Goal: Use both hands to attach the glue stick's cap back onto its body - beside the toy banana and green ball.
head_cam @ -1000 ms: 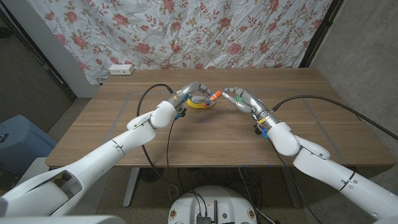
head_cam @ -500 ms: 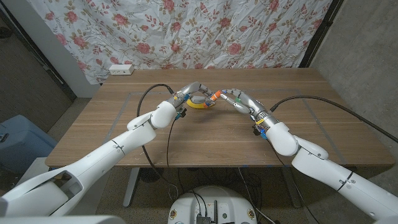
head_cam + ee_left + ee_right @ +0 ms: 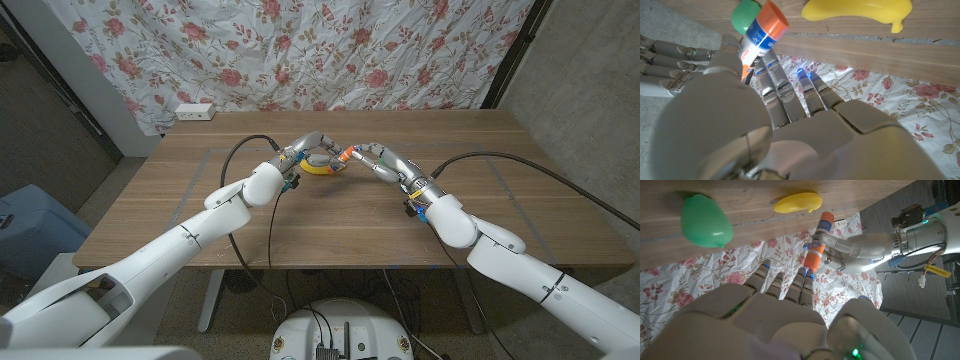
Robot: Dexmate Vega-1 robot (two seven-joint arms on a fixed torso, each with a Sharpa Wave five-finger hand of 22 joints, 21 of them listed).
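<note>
Yellow toy banana (image 3: 322, 168) lay under left hand (image 3: 318, 152), green ball (image 3: 705, 221) by right hand (image 3: 375, 158); left clasped glue stick (image 3: 761, 34), right pinched orange cap (image 3: 815, 258), meeting above table (image 3: 180, 200).

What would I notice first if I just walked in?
Two white robot arms meeting over the middle of the table, the left hand and right hand almost touching. Between them is an orange-capped glue stick, held by the left hand. Just behind sit a yellow toy banana and a green ball.
</note>
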